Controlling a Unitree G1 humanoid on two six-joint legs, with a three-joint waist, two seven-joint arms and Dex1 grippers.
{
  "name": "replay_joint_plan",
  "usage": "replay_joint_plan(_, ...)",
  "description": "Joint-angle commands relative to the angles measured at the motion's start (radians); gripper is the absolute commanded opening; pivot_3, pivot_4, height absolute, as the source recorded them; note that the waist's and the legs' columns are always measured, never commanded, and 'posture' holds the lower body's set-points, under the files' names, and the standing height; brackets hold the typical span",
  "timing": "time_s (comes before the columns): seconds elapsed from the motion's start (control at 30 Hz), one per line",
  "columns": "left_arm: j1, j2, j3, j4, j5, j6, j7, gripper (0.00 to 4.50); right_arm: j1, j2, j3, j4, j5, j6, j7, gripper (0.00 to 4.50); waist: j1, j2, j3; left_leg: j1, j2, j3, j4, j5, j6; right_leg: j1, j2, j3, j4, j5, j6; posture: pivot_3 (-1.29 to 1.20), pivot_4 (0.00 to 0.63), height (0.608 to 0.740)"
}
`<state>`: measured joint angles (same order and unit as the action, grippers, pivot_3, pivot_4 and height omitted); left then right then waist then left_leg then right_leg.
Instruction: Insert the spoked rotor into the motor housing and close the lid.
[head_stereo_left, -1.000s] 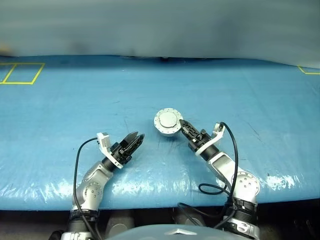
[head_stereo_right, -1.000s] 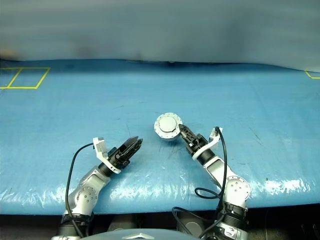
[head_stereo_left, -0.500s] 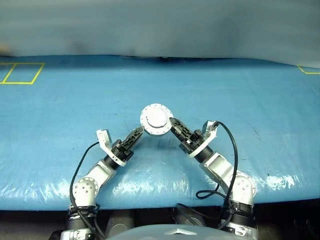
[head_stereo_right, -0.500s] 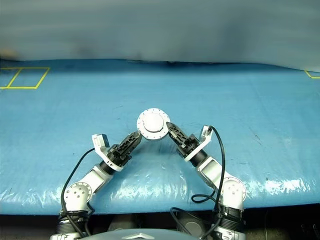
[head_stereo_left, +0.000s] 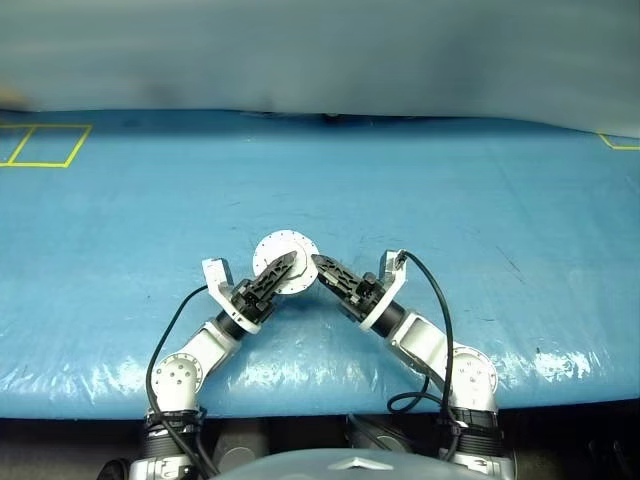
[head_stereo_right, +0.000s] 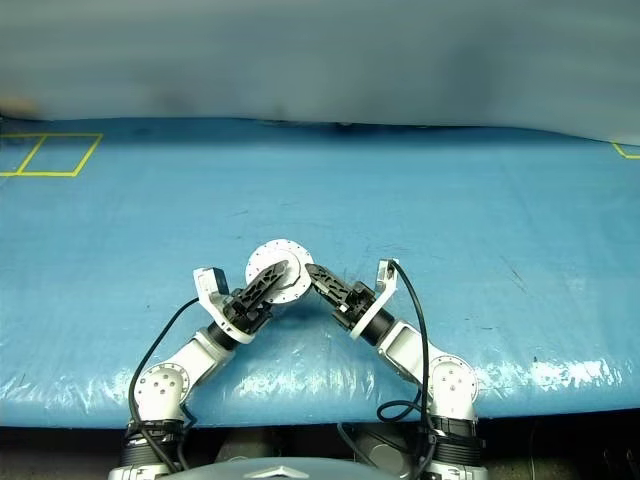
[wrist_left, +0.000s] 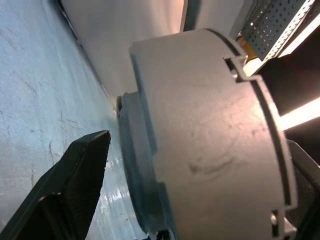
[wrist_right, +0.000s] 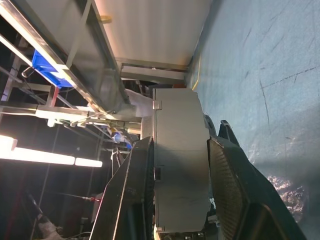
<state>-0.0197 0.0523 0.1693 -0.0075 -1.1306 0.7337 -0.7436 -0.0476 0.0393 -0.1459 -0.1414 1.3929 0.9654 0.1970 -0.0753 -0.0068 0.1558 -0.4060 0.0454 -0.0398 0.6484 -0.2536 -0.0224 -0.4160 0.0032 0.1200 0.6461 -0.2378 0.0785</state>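
The right gripper (head_stereo_left: 322, 266) has carried the round grey closed motor housing (head_stereo_left: 276, 268) leftward, pinching its faces; the left gripper (head_stereo_left: 284, 270), spread, straddles it.

1. We've got the motor housing (head_stereo_left: 285, 265), a plain grey round case, closed up with the lid (wrist_right: 181, 165) on.
2. It's lifted off the blue counter (head_stereo_left: 450, 190), flat face toward us, bolt holes around the rim.
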Motion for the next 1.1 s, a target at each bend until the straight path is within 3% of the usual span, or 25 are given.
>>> replay_joint_plan(0.03,-0.006,-0.009,0.007,-0.041,-0.007,-0.022,-0.037,3.89,-0.016,0.003,-0.005,-0.036,0.031,-0.021,0.030,1.22,0.000,0.000,0.000,0.000,0.000,0.000,0.000,0.000,0.000,0.000,0.000,0.000,0.000,0.000,0.000,0.00,0.150,0.740)
replay_joint_plan(0.13,-0.007,-0.012,0.011,-0.037,-0.009,-0.019,-0.036,2.86,-0.017,0.002,-0.004,-0.035,0.022,-0.031,0.026,1.22,-0.002,0.000,0.000,0.000,0.000,0.000,0.000,0.000,0.000,0.000,0.000,0.000,0.000,0.000,0.000,0.00,0.150,0.740)
replay_joint_plan(0.2,-0.007,-0.015,0.014,-0.034,-0.015,-0.006,-0.030,2.49,-0.016,0.003,0.000,-0.038,0.008,-0.038,0.023,1.22,-0.001,0.000,0.000,0.000,0.000,0.000,0.000,0.000,0.000,0.000,0.000,0.000,0.000,0.000,0.000,0.00,0.150,0.740)
replay_joint_plan(0.43,-0.012,-0.040,0.032,-0.024,0.002,-0.015,0.033,2.49,-0.014,-0.002,0.013,-0.055,-0.105,-0.116,0.084,1.22,0.000,0.000,0.000,-0.001,0.000,0.000,0.001,0.000,0.000,0.000,0.000,0.000,-0.001,0.001,0.001,0.00,0.150,0.740)
replay_joint_plan(0.57,-0.017,-0.046,0.042,-0.018,0.027,-0.045,0.048,2.49,-0.015,-0.004,0.017,-0.055,-0.157,-0.159,0.119,2.50,0.000,0.000,0.000,-0.001,0.000,-0.001,0.001,0.000,0.000,0.000,0.000,0.000,-0.001,0.001,0.001,0.00,0.150,0.740)
replay_joint_plan(0.7,-0.048,-0.079,0.067,0.019,0.144,-0.206,0.096,2.49,-0.042,-0.003,0.024,-0.035,-0.353,-0.314,0.079,3.77,0.002,0.000,0.000,-0.001,0.000,-0.001,0.001,0.000,0.000,0.000,0.000,0.000,0.000,0.001,0.001,0.00,0.150,0.740)
replay_joint_plan(0.87,-0.124,-0.134,0.141,0.092,0.221,-0.366,0.217,2.49,-0.052,-0.010,0.013,-0.014,-0.449,-0.390,0.087,3.77,0.010,0.000,0.000,-0.002,0.000,-0.001,0.002,0.000,-0.001,0.000,0.000,0.000,-0.001,0.003,0.000,0.00,0.150,0.740)
replay_joint_plan(1.1,-0.274,-0.129,0.236,0.215,0.315,-0.535,0.389,2.49,-0.030,-0.024,0.012,-0.036,-0.489,-0.409,0.101,3.77,0.017,-0.001,0.000,-0.004,-0.001,-0.001,0.004,0.000,-0.001,-0.001,0.000,0.000,-0.002,0.005,-0.002,0.00,0.150,0.740)
